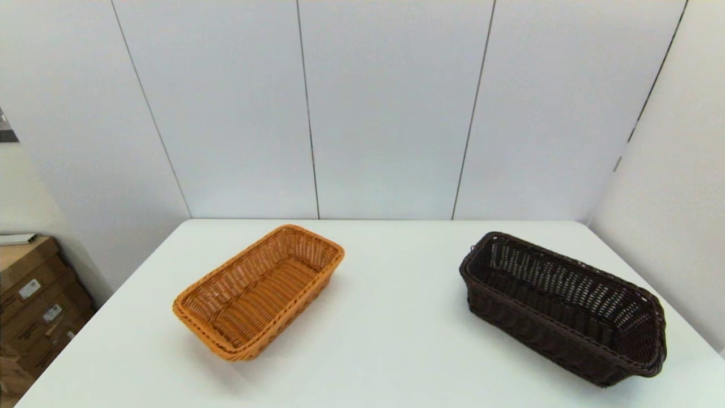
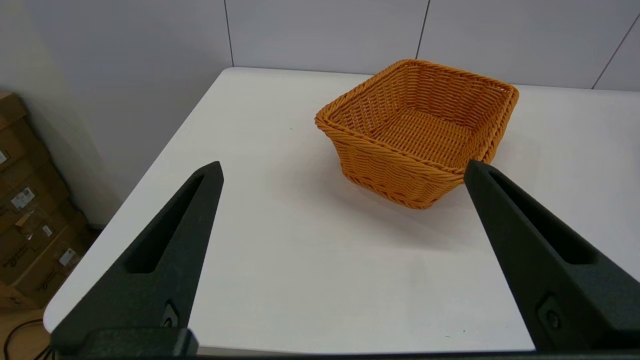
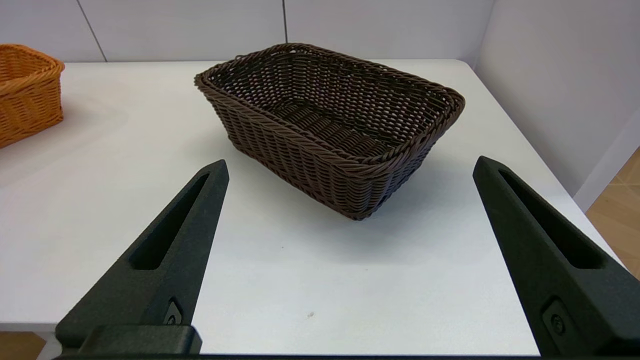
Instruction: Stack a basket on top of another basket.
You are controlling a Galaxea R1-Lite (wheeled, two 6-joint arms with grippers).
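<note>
The dark brown basket [image 1: 563, 309] [image 3: 330, 125] rests empty on the right side of the white table [image 1: 391, 340]. The orange basket [image 1: 260, 289] [image 2: 417, 130] [image 3: 27, 90] sits empty left of centre, well apart from it. Neither arm shows in the head view. My left gripper [image 2: 342, 170] hovers open near the table's front edge, short of the orange basket and holding nothing. My right gripper [image 3: 350, 165] is also open and empty, hanging back from the near end of the dark basket.
Stacked cardboard boxes [image 1: 34, 300] [image 2: 25, 220] stand on the floor beyond the table's left edge. Grey wall panels [image 1: 362, 107] close the back, and a side wall [image 1: 674, 187] runs along the table's right edge.
</note>
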